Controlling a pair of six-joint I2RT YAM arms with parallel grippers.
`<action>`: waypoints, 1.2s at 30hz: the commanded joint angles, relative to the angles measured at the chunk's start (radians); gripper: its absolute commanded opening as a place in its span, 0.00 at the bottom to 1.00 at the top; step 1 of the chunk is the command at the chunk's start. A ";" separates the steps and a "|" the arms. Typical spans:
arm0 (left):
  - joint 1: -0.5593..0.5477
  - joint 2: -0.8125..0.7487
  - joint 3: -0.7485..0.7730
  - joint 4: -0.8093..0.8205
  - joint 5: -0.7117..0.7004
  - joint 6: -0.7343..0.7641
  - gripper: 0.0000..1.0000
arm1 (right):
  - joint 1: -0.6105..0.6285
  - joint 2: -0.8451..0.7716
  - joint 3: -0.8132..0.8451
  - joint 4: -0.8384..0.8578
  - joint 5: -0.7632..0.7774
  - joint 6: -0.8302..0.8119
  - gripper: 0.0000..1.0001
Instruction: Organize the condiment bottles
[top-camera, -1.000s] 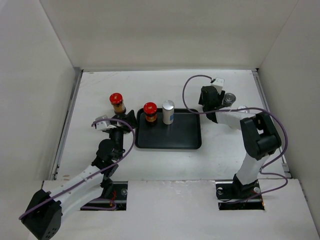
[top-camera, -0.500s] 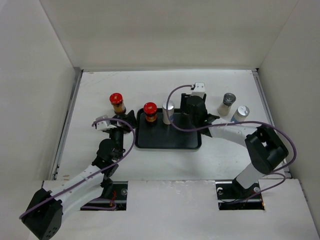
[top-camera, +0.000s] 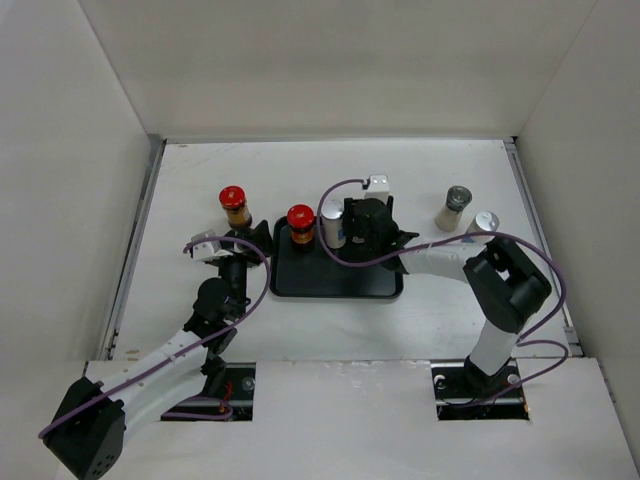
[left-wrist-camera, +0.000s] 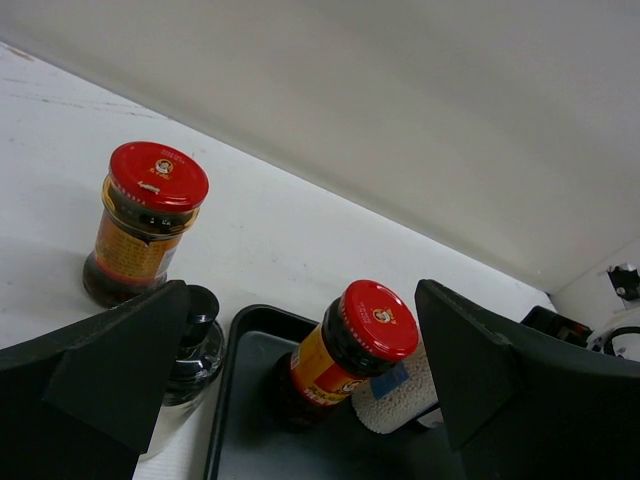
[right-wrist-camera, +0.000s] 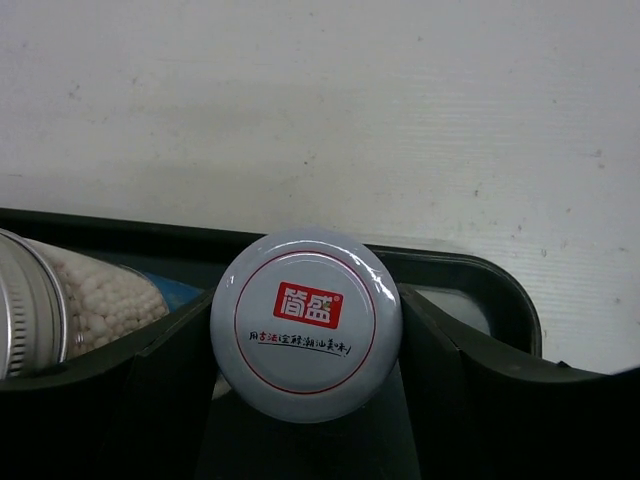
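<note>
A black tray (top-camera: 340, 280) holds a red-capped jar (top-camera: 300, 225) and a silver-lidded, blue-labelled jar (top-camera: 333, 222). My right gripper (top-camera: 366, 226) is over the tray's back right, next to the silver jar, shut on a white-lidded jar (right-wrist-camera: 306, 323). The silver jar of white grains (right-wrist-camera: 40, 300) lies to its left. Another red-capped jar (top-camera: 232, 205) stands on the table left of the tray. My left gripper (top-camera: 246, 240) is open at the tray's left edge, a dark-lidded jar (left-wrist-camera: 190, 340) by its left finger. It faces both red jars (left-wrist-camera: 145, 225) (left-wrist-camera: 345, 350).
Two more jars stand on the table at the right: a dark-lidded one (top-camera: 456, 207) and a silver-lidded one (top-camera: 485, 222). White walls enclose the table on the left, back and right. The right arm's purple cable (top-camera: 335, 200) loops above the tray.
My right gripper has moved left from the jars at the right, carrying the white-lidded jar to the tray beside the silver jar. The left arm has not moved.
</note>
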 joint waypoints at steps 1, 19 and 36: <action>0.008 -0.002 -0.012 0.048 0.006 -0.001 1.00 | 0.013 -0.021 0.065 0.088 0.033 0.016 0.77; -0.006 0.008 -0.006 0.048 0.005 0.001 1.00 | -0.282 -0.288 0.022 -0.043 0.171 -0.016 0.95; -0.014 0.017 -0.003 0.048 0.011 -0.005 1.00 | -0.510 -0.179 0.060 -0.184 0.136 -0.056 1.00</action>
